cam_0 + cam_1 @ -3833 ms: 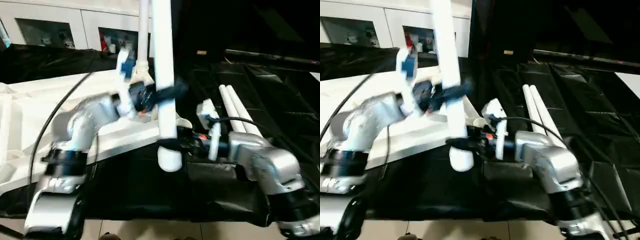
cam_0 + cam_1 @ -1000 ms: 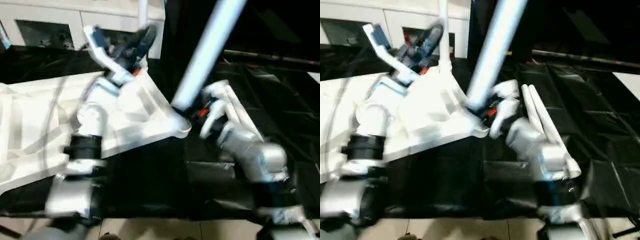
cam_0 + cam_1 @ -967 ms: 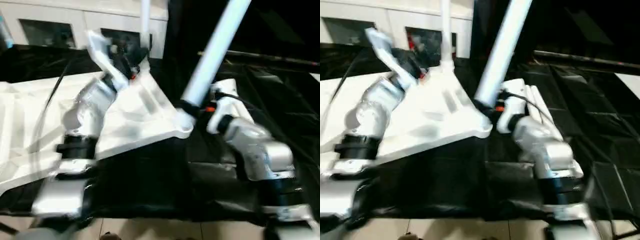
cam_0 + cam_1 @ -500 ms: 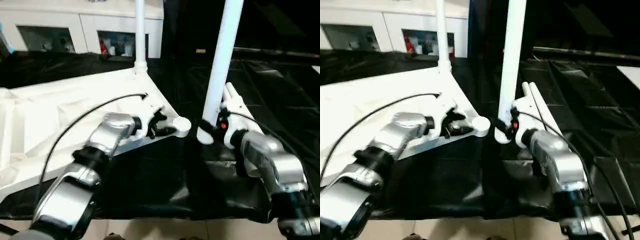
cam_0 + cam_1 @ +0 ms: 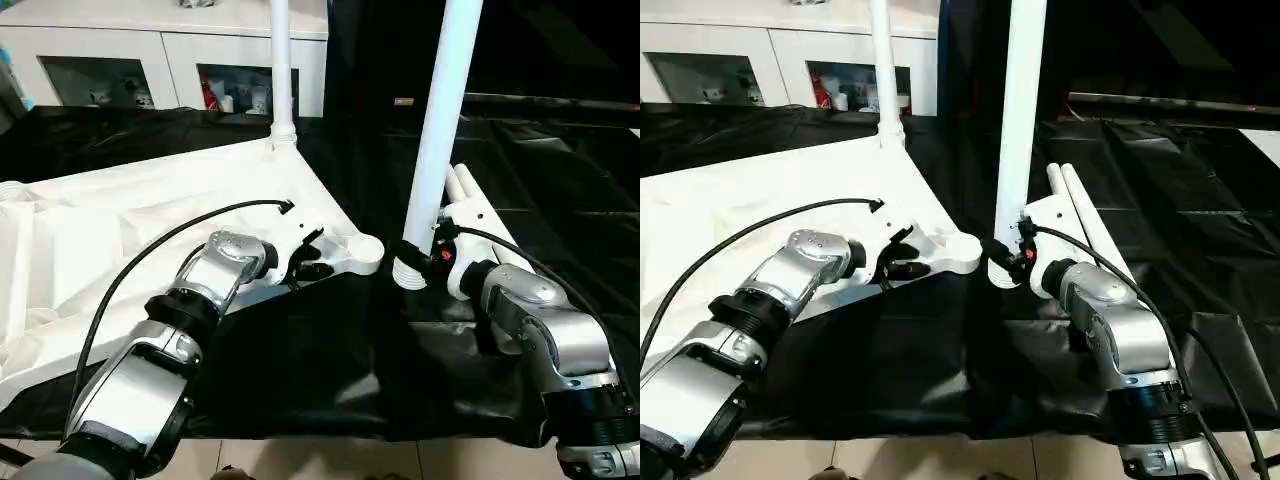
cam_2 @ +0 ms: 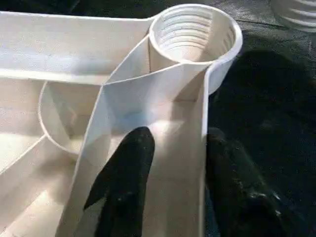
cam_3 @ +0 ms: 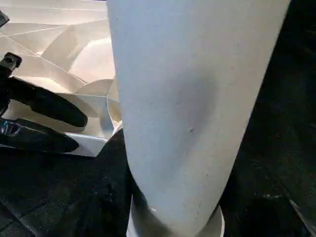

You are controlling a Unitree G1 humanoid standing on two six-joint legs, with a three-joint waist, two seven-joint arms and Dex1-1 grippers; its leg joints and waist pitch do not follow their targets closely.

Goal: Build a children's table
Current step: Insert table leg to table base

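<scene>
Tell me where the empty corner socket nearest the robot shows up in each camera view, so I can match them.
Left eye: corner socket, centre.
Right eye: centre.
Left wrist: top, threaded inside.
Right wrist: cannot tell; the held leg blocks that area.
Shared landmark: left gripper straddling the tabletop rim beside the socket.

White table top (image 5: 120,220), white legs (image 5: 440,120); black cover (image 5: 300,370); black fingers (image 6: 123,182), silver forearms (image 5: 540,320).

I can read no text, label, brand or number anywhere on my table parts or work surface.
</scene>
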